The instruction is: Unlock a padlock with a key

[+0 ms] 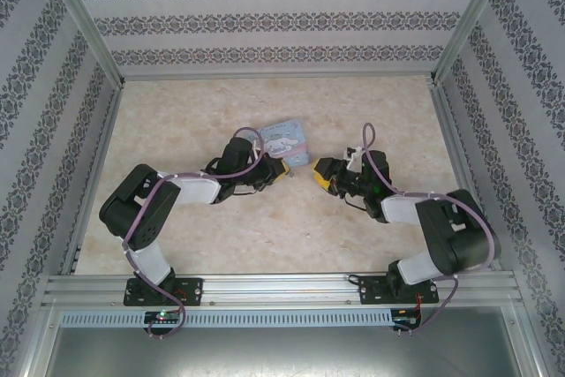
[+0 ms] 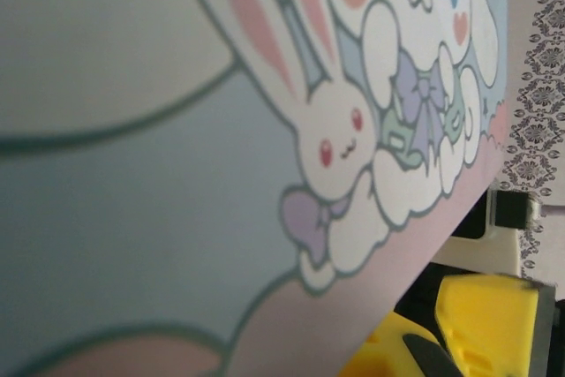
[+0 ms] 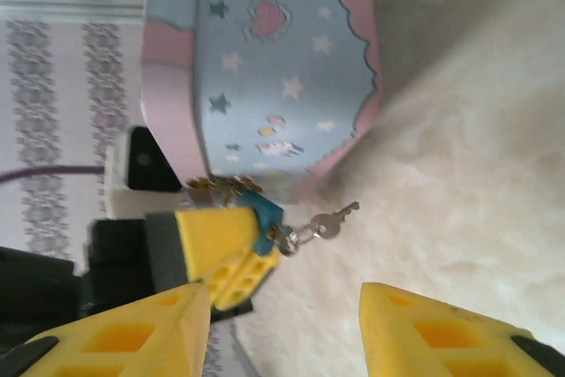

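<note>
Padlock (image 3: 265, 216) in L gripper (image 3: 243, 258); key (image 3: 331, 223) stuck in; R gripper (image 3: 287, 337) open

Tin box (image 1: 287, 141) sits mid-bench (image 1: 177, 121), a touch nearer the far edge; padlock (image 3: 265, 218) at the box's near corner, key (image 3: 332, 223) just beside it.

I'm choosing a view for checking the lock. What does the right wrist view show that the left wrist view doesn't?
Right wrist, not left wrist: the teal padlock at the tin box corner, the small key next to it, the open right fingers, and the table. Left wrist, not right wrist: the box lid's cartoon rabbit, seen very close. Both: the tin box, the yellow left fingers and the patterned wall.
</note>
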